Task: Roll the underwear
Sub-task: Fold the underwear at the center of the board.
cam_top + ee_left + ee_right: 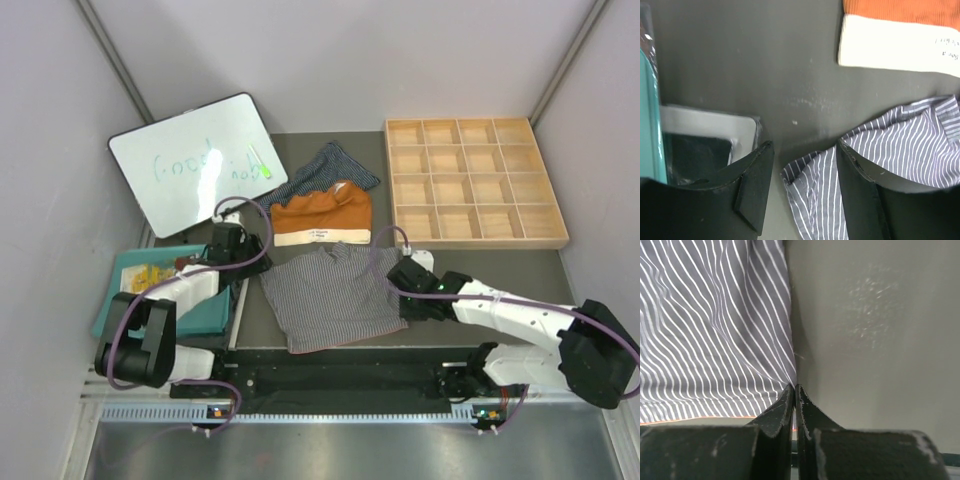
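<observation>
1. Right tool (794,390) is clenched on the right hem of the grey pair (335,295). Left tool (805,155) is released, its jaws straddling that pair's left corner, with one finger over the cloth.
2. Tray (480,243): wooden, gridded into square compartments, at back right. Bare wood bottoms show in each.
3. Grey pair lies spread at front centre between the two tools, rumpled along its far edge.
4. Rust pair (322,215) lies just behind it with the cream waistband toward the front. A narrow strip of surface shows between the two.
5. Navy pair (325,170) is farther back, partly under the rust pair.
6. Bin (205,315): teal, at left beside the left arm. Small yellow bits lie in it, too small to identify.
7. Whiteboard (190,160) is at back left, with green scribble on it.
8. Surface (480,270) is dark grey and matte, with pale walls on three sides.
</observation>
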`<move>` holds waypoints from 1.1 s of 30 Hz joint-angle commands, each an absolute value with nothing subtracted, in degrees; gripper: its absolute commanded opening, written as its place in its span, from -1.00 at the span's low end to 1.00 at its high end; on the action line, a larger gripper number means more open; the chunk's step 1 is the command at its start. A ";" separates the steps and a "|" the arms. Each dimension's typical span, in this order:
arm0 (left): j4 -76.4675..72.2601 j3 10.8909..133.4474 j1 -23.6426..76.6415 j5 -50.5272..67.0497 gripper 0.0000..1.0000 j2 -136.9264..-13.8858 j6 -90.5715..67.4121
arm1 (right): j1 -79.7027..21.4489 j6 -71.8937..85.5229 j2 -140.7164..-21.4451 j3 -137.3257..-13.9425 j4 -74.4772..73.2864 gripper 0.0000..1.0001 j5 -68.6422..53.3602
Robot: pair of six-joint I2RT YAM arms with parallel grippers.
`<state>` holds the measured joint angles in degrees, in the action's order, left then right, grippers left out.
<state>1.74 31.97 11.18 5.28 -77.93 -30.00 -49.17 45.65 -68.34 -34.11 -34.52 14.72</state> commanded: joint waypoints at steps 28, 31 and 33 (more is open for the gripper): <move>7.73 27.95 12.48 6.33 -0.85 -75.06 -30.41 | -72.32 45.79 -88.13 -60.80 -25.58 -0.24 11.69; 7.65 28.21 12.48 6.94 -1.00 -75.50 -30.23 | -75.58 45.44 -96.92 -68.19 -24.87 -0.26 9.59; 7.73 28.13 12.39 6.94 -1.00 -75.50 -30.23 | -76.99 45.53 -101.59 -72.41 -24.61 -0.26 8.53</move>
<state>5.54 28.29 12.27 6.42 -73.89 -31.35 -74.15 45.01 -95.42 -65.21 -26.98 11.31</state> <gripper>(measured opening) 0.017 0.372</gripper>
